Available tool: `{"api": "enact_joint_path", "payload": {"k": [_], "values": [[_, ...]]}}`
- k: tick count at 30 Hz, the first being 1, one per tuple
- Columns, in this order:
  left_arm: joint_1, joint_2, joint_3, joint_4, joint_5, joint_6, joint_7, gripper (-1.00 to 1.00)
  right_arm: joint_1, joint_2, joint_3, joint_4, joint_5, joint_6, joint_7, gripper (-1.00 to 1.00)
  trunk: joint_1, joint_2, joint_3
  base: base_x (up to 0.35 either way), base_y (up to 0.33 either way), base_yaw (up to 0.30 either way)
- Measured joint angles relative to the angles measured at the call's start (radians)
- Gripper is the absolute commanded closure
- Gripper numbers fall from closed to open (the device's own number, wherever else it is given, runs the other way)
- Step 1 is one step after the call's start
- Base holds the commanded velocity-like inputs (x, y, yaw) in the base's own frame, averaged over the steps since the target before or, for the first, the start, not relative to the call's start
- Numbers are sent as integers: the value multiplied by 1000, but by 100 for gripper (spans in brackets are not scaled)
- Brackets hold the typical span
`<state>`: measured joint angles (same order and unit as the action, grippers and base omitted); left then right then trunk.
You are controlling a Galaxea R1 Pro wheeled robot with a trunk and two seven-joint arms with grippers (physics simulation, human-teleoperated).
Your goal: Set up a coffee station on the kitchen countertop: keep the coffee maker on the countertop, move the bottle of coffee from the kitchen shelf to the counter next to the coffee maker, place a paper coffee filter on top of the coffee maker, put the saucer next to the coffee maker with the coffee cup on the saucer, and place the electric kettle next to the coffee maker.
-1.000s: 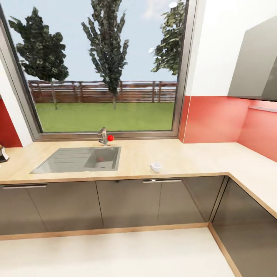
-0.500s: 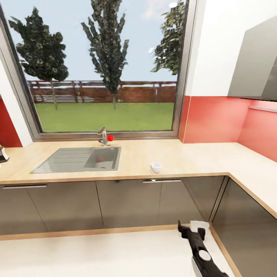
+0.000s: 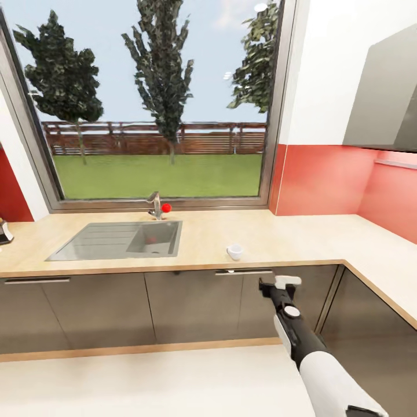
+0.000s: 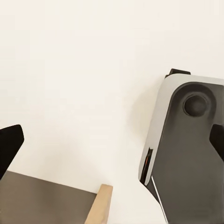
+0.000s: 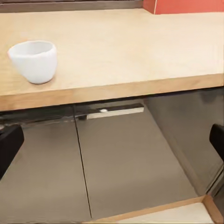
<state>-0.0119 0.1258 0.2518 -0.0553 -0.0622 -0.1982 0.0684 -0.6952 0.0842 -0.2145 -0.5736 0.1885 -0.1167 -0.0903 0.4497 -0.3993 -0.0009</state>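
The small white coffee cup (image 3: 234,251) stands upright on the light wood kitchen countertop (image 3: 301,237), near its front edge and right of the sink. My right gripper (image 3: 280,283) is raised in front of the dark cabinet doors, just below the counter edge and slightly right of the cup. In the right wrist view its fingertips sit far apart at the picture's sides, so the right gripper (image 5: 112,142) is open and empty, with the cup (image 5: 33,60) ahead on the countertop (image 5: 140,46). My left gripper (image 4: 112,144) is open over pale floor.
A grey sink (image 3: 119,240) with a tap (image 3: 155,205) and a red knob is set in the counter under a large window. The counter turns a corner at the right, under a grey wall cabinet (image 3: 385,98). A dark object (image 3: 4,231) is cut off at the left edge.
My right arm has risen into the head view from the bottom, its gripper climbing from near the floor to just under the counter edge. The cup and the camera have not moved.
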Motion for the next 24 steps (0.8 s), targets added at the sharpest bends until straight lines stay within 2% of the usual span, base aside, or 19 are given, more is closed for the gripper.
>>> {"api": "enact_joint_path", "payload": {"k": [1, 4, 5, 8, 11, 13, 15, 18, 24], "values": [[0, 0, 0, 0, 0, 0, 0, -100, -9, 4, 0, 0, 0, 18, 0, -100, 0, 0, 0, 0, 0, 0], [0, 0, 0, 0, 0, 2, 0, -100, -59, 16, -1, 1, 0, 133, 0, -100, 0, 0, 0, 0, 0, 0], [0, 0, 0, 1, 0, 4, 0, -100, -85, 19, -1, 2, 0, 200, -1, -100, 0, 0, 0, 9, 0, 0], [0, -1, 0, 2, 0, 6, -1, -100, -128, 25, -1, 2, 0, 324, -2, -100, 0, 0, 0, 80, 0, 0], [0, -2, -2, 3, 0, 7, 0, -100, -185, 53, -1, 1, 1, 517, -4, -100, 0, 0, 0, 185, 0, 0], [0, -3, -2, 4, 0, 8, 0, -100, -214, 58, 0, 0, 2, 583, -4, -100, -1, 0, 0, 283, 0, 0], [0, -4, -2, 5, -4, 8, 0, -100, -241, 60, 0, -8, 2, 636, -4, -100, -1, 0, 0, 316, 0, 0], [0, -5, -4, 5, -31, 11, 0, -100, -259, 61, -1, -51, 3, 683, -4, -100, -1, 0, 0, 332, 0, 0], [0, -2, -1, 7, -42, 15, 2, -100, -263, 62, 1, -59, 4, 693, -4, -100, -1, 0, 0, 338, 0, 0]]}}
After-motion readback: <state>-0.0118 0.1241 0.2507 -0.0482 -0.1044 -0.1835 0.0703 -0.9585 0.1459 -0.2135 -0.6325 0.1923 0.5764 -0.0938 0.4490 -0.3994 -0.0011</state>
